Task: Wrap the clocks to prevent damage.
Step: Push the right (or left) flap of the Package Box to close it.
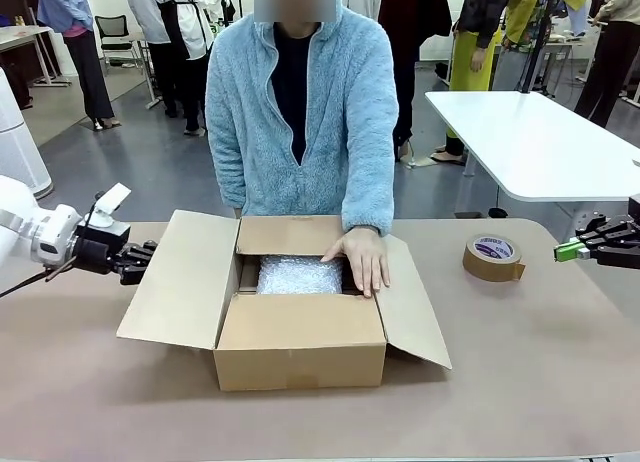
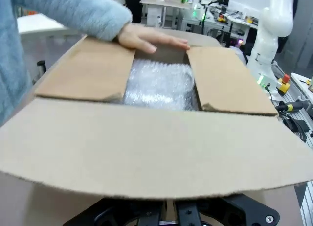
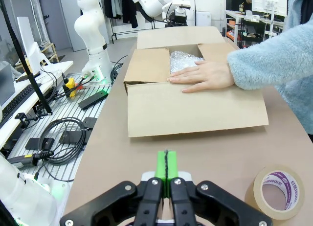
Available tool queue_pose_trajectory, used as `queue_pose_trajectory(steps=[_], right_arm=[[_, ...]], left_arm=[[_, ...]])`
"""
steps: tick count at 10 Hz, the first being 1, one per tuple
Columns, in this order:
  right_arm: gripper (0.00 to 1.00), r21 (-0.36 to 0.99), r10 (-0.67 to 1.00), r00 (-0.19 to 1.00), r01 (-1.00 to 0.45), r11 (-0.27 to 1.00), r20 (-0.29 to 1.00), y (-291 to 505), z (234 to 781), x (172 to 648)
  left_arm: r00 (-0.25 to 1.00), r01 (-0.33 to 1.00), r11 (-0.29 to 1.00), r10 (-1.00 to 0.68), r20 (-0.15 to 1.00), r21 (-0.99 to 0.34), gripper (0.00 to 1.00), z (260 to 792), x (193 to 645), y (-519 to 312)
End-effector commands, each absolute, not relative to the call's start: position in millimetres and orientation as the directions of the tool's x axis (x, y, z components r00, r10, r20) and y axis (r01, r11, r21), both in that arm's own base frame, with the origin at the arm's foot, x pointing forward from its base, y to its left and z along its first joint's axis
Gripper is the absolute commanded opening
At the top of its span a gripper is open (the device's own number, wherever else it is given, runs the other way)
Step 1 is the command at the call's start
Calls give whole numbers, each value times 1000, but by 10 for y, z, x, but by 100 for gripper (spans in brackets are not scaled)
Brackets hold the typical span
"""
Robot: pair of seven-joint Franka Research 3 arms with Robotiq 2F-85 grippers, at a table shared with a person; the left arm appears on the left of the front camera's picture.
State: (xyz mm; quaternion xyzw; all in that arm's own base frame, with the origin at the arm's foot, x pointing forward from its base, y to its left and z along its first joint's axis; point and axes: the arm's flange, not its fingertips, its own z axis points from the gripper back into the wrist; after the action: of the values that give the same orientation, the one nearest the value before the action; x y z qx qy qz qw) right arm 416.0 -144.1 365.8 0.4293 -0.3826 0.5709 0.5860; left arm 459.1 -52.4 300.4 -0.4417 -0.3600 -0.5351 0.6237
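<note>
The bubble-wrapped bundle (image 1: 300,275) was seen lying inside the open cardboard box (image 1: 300,352) at the middle of the desk (image 1: 520,362), beside a flap held down by the person's hand (image 1: 362,257). The left hand (image 1: 145,254), clenched on nothing, was judged the nearer, with the bundle at 3 o'clock from it. From the right hand (image 1: 562,250), likewise clenched and empty, the bundle lay at 9 o'clock, its long axis seemingly set 9-to-3.

Wrapped clocks (image 1: 300,275) partly under box flaps (image 1: 290,235), left pincer (image 2: 168,212) tips behind flap; tape roll (image 1: 493,257) print illegible
</note>
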Motion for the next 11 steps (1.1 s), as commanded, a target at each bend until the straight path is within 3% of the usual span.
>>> queue_pose_trajectory(steps=[1, 6, 11], right_arm=[[1, 66, 338, 55, -998, -20, 939, -1439, 3657, 4162], [1, 66, 338, 55, -998, -20, 939, -1439, 3657, 4162], [1, 66, 338, 55, -998, -20, 939, -1439, 3657, 4162]], left_arm=[[90, 995, -9, -328, 940, -98, 0, 3082, 4598, -728], [-99, 987, -156, -323, 941, 50, 0, 3208, 4679, -1227], [-126, 979, -191, -325, 937, 66, 0, 3218, 4695, -1541]])
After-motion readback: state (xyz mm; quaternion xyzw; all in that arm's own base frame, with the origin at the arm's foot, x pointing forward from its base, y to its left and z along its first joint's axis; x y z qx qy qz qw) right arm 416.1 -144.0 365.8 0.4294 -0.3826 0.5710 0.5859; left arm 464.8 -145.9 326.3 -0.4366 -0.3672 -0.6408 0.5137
